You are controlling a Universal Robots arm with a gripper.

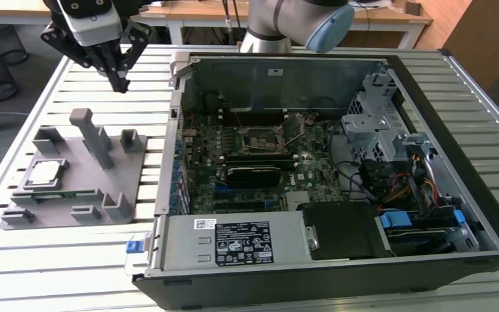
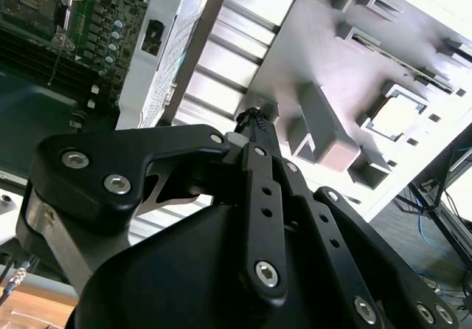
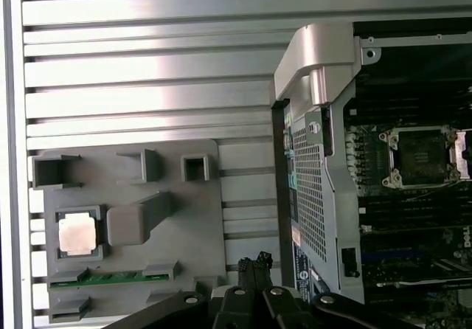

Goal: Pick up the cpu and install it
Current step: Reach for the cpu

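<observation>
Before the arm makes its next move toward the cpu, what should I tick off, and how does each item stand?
1. cpu lying flat in its pocket on the grey fixture: ok.
2. Nothing lying on the cpu: ok.
3. gripper carrying nothing: ok.
4. Gripper open for a grasp: not ok, it is shut.
5. Gripper above the cpu: not ok; it hangs beside the fixture, off to one side of the chip.
6. socket free of a chip: ok, its dark middle shows. Whether its latch is released: cannot tell.
</observation>
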